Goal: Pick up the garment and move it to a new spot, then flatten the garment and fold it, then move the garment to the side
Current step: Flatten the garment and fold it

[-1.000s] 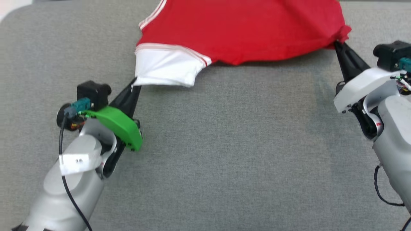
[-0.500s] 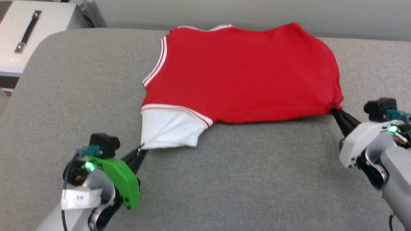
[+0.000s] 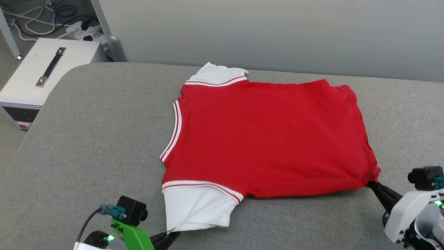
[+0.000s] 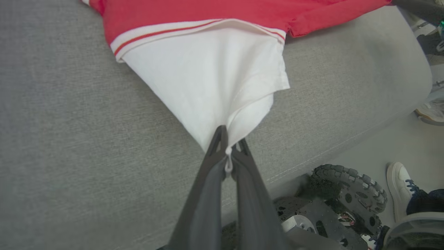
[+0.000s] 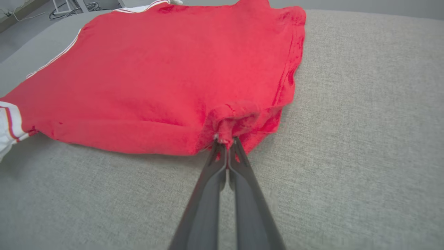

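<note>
The garment [image 3: 267, 139] is a red jersey-style shirt with white sleeves and striped trim, spread flat on the grey padded table [image 3: 86, 146], plain side up. My left gripper [image 3: 172, 233] is shut on the tip of the near white sleeve [image 4: 215, 80]; the left wrist view shows the cloth pinched between the dark fingers [image 4: 225, 149]. My right gripper [image 3: 373, 183] is shut on the near right hem corner, bunched at its tips [image 5: 225, 139]. The far sleeve [image 3: 216, 73] lies at the table's back.
A white box with a black handle [image 3: 45, 73] stands on the floor off the table's left corner, cables behind it. A grey wall runs behind the table. The left wrist view shows the table's near edge, a knobbly wheel [image 4: 347, 187] and a person's white shoe [image 4: 399, 180].
The head view has tilted up, so the whole shirt and far table edge now show. Both grippers keep their hold, and the shirt lies more evenly spread.
</note>
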Robot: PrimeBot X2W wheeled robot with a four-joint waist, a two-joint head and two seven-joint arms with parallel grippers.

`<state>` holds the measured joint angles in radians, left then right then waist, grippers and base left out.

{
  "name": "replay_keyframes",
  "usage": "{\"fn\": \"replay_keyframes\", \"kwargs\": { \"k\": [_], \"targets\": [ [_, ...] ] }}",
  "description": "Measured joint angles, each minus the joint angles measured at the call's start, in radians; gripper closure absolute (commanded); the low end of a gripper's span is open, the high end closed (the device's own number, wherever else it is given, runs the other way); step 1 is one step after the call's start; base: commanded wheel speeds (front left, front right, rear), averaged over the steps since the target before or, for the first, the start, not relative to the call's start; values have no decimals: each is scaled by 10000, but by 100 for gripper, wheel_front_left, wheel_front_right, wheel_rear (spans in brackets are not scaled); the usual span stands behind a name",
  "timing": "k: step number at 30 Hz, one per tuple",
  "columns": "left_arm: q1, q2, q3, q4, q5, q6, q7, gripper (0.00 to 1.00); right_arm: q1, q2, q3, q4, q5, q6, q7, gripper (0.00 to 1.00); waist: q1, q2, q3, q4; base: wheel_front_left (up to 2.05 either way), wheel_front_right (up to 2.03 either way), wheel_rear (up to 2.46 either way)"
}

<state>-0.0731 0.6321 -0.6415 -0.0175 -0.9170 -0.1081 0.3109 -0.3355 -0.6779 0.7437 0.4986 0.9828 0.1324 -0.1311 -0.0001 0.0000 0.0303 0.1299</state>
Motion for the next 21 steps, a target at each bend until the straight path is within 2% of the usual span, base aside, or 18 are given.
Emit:
{"fn": "replay_keyframes", "kwargs": {
  "k": [12, 21],
  "targets": [
    [1164, 708, 42, -1733, -790, 433, 627, 100, 2439, -884, -527, -2077, 731, -2, 748, 100, 0, 0, -306, -79, 0, 0, 0],
    [613, 947, 755, -2121, -621, 550, 257, 100, 2685, -970, -1724, -3035, 466, -2, 1108, 100, 0, 0, 91, -213, 0, 0, 0]
  ]
}}
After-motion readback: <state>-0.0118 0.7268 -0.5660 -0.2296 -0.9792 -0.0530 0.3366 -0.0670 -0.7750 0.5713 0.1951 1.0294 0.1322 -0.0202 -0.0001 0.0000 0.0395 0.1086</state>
